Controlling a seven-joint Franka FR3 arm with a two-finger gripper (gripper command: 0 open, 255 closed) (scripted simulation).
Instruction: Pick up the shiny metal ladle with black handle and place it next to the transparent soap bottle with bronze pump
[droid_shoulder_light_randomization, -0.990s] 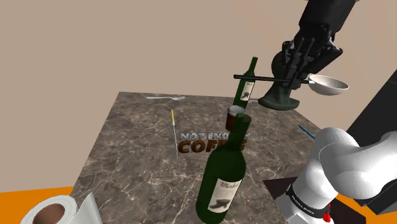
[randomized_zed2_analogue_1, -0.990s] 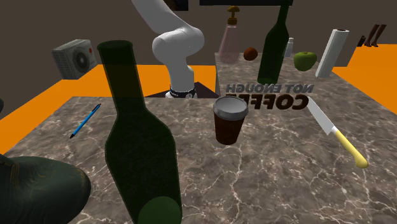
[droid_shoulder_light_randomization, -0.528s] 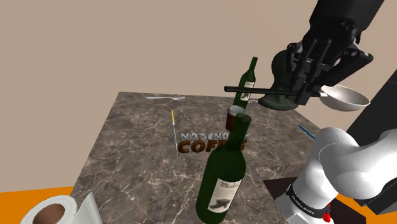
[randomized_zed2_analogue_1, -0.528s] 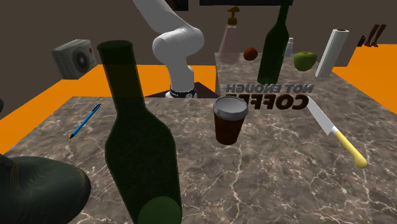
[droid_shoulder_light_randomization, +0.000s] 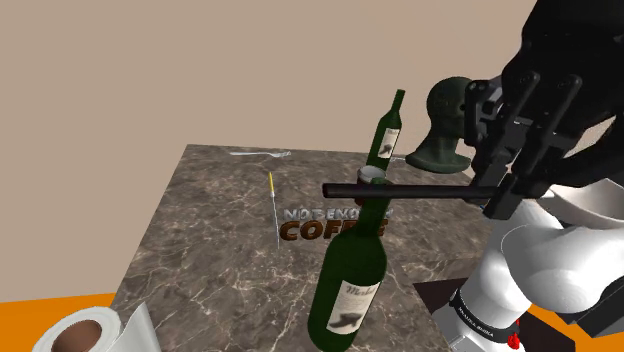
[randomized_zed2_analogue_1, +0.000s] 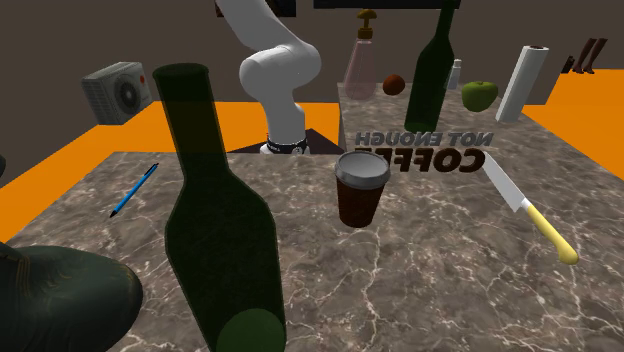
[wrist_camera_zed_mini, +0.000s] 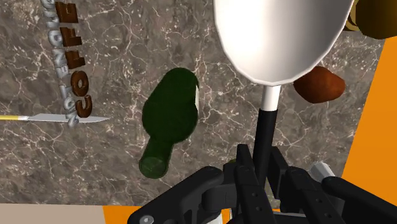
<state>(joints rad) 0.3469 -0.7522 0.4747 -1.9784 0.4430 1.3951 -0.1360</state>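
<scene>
In the end effector (wrist_camera_zed_mini: 264, 164), a ladle (wrist_camera_zed_mini: 280, 38)

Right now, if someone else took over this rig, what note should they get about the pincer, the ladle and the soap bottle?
Pincer: shut on the ladle, gripping its black handle.
Ladle: held in the air over the marble table, with the handle roughly level and the pale shiny bowl out beyond the fingers.
Soap bottle: upright at the far end of the second exterior view, beside a brown round object.
Done: the pick-up.
Left: carry the ladle to the soap bottle, set it down next to it, then open the pincer and pull away.
</scene>
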